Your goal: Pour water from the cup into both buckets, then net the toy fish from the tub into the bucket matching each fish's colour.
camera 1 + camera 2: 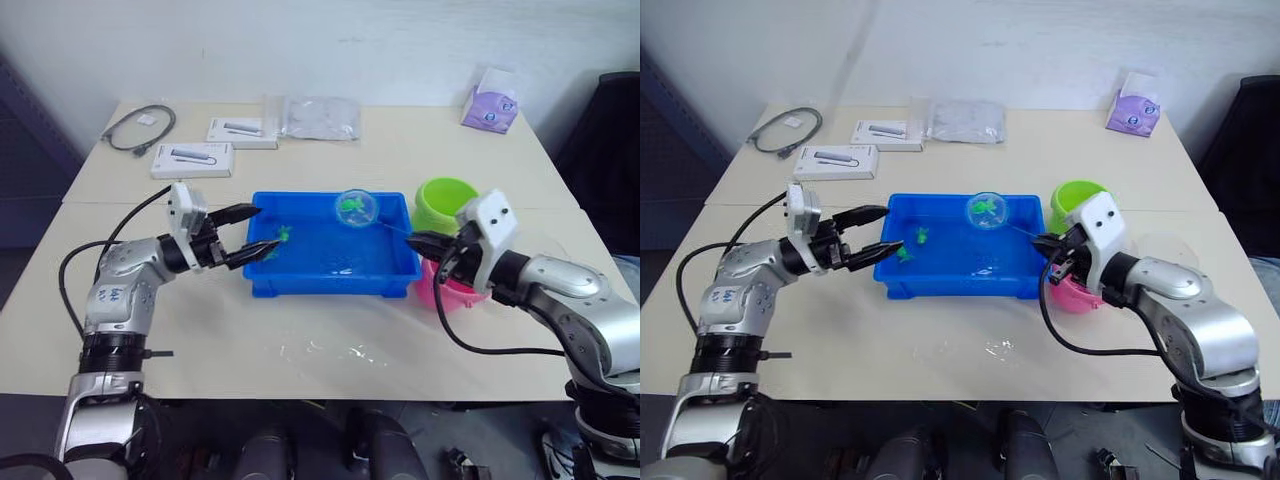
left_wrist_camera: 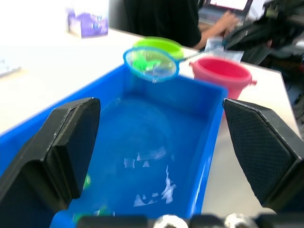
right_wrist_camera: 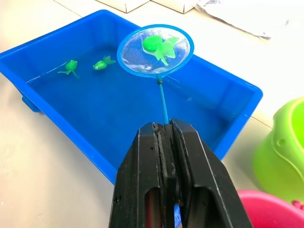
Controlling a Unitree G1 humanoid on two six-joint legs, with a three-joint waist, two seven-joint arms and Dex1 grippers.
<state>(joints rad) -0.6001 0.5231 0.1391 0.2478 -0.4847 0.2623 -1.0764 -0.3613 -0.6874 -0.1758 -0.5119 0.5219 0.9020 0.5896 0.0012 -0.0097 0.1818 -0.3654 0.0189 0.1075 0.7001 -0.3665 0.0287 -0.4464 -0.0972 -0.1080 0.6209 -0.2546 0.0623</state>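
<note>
The blue tub point(image 1: 330, 286) stands mid-table, holding water and two green toy fish point(image 3: 71, 66) at its left end. My right gripper point(image 1: 425, 243) is shut on the thin handle of the net point(image 3: 155, 49). The light blue hoop hangs over the tub's far right corner with a green fish point(image 3: 159, 45) in it. The green bucket point(image 1: 445, 203) and pink bucket point(image 1: 447, 292) stand right of the tub, the pink one under my right wrist. My left gripper point(image 1: 255, 232) is open over the tub's left end. The clear cup point(image 1: 1167, 243) shows faintly behind my right forearm.
Spilled water point(image 1: 330, 352) lies on the table in front of the tub. Two white boxes point(image 1: 192, 159), a grey cable point(image 1: 140, 127), a plastic bag point(image 1: 318, 117) and a purple tissue pack point(image 1: 490, 105) lie at the back. A person in dark clothes point(image 2: 161, 19) sits beyond the table.
</note>
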